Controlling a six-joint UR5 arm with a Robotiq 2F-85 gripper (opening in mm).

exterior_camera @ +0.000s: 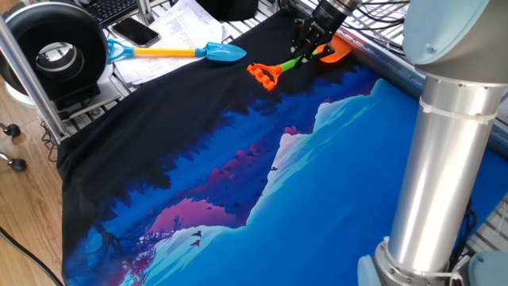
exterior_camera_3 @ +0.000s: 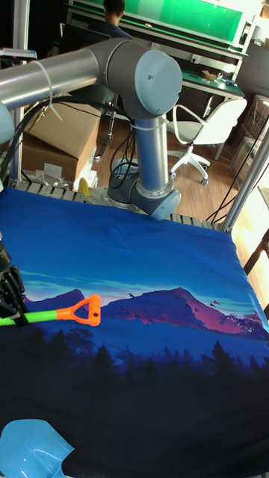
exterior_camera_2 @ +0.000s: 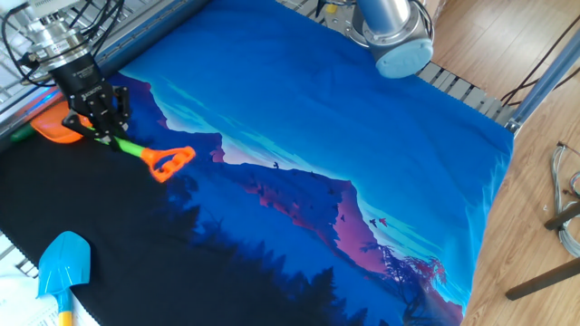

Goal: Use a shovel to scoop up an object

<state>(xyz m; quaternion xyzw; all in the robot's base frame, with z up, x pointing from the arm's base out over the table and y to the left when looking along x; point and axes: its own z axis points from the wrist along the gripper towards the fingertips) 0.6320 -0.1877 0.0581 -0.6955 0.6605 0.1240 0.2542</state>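
My hand [exterior_camera_2: 102, 129] was clenched on the lime-green shaft of the shovel [exterior_camera_2: 136, 149], close behind the orange blade [exterior_camera_2: 56, 132], at the far edge of the counter [exterior_camera_2: 299, 118] with its printed mountain cloth. The shovel's long axis ran from the blade, which lay beyond my fingers toward the metal rail, back to the orange D-handle [exterior_camera: 263, 75], which pointed out over the dark part of the cloth. In the tall fixed view only the shaft and handle [exterior_camera_3: 84, 309] showed, level and running in from the picture's left edge, with my hand [exterior_camera_3: 10, 302] at that edge.

The object itself I could not pick out with any certainty. In the other fixed view a small green end [exterior_camera_2: 20, 136] showed just past the blade's tip, at the cloth's border, but whether that was the pebble or something else lying there I could not tell; in the one fixed view my hand [exterior_camera: 311, 46] and the blade hid that spot. If it was the object, it lay straight ahead along the blade's line, so I judged the coming move to be a forward push along the shaft's own axis, away from the handle. The blue shovel [exterior_camera: 176, 52] lay well apart.
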